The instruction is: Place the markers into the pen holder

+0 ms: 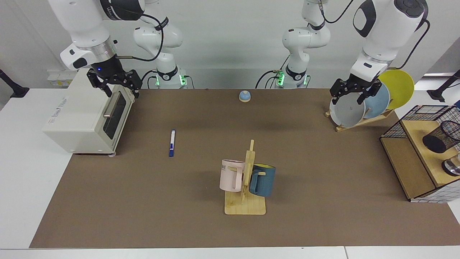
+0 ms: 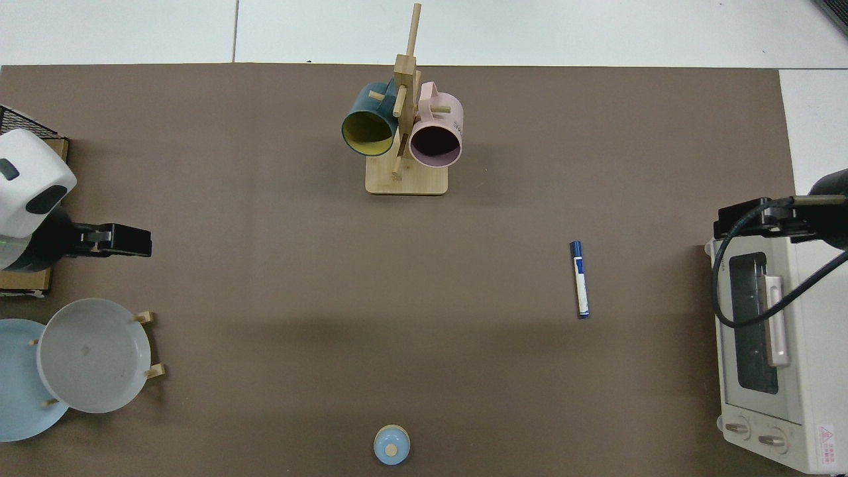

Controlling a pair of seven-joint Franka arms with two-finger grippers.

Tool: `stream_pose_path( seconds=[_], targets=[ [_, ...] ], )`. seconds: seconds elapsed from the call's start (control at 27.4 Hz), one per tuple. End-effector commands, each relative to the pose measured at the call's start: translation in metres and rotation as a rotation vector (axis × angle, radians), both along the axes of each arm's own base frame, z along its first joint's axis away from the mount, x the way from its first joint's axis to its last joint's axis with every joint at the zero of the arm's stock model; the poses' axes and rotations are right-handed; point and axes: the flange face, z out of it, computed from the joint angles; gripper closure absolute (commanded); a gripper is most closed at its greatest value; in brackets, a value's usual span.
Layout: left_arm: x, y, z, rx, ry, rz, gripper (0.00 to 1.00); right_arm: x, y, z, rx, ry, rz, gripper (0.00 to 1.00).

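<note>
Facing view: marker (image 1: pixel 172 143) flat on the brown bench (image 1: pixel 309 151), well apart from both arms; pen holder (image 1: pixel 439 136) upright on a wooden shelf at the far side; right pincer (image 1: pixel 114 88) above the toaster oven (image 1: pixel 86 115), fingers apart, empty; left pincer (image 1: pixel 351 96) over the grey plate (image 1: pixel 345 112), fingers apart, empty. Top view: marker (image 2: pixel 580 279) between mug rack (image 2: pixel 405 132) and toaster oven (image 2: pixel 772 358); right pincer (image 2: pixel 750 218) at the oven's corner, left pincer (image 2: pixel 126 240) beside the plates, finger spacing of either not discernible here.

Bright, even light; soft shadows
</note>
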Motion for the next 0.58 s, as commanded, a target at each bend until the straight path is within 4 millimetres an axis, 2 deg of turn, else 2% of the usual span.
stream_pose_path(
  seconds=[0.0,0.11,0.29,0.47,0.55],
  targets=[
    [-0.003,0.007,-0.003,-0.014,-0.014,-0.029,0.00,-0.007,0.006,-0.005,0.019,0.000,0.040,0.00],
    [-0.003,0.007,-0.003,-0.014,-0.015,-0.076,0.00,-0.002,0.020,-0.021,0.019,-0.021,0.052,0.00],
    [-0.004,0.010,-0.004,-0.014,-0.012,-0.072,0.00,0.004,0.024,-0.044,0.019,-0.019,0.057,0.00],
    [-0.005,0.010,-0.007,-0.014,0.004,-0.075,0.00,0.015,0.040,-0.085,0.018,-0.013,0.079,0.00],
    [-0.005,0.010,-0.010,-0.014,0.007,-0.076,0.00,0.017,0.054,-0.104,0.014,-0.022,0.095,0.00]
  ],
)
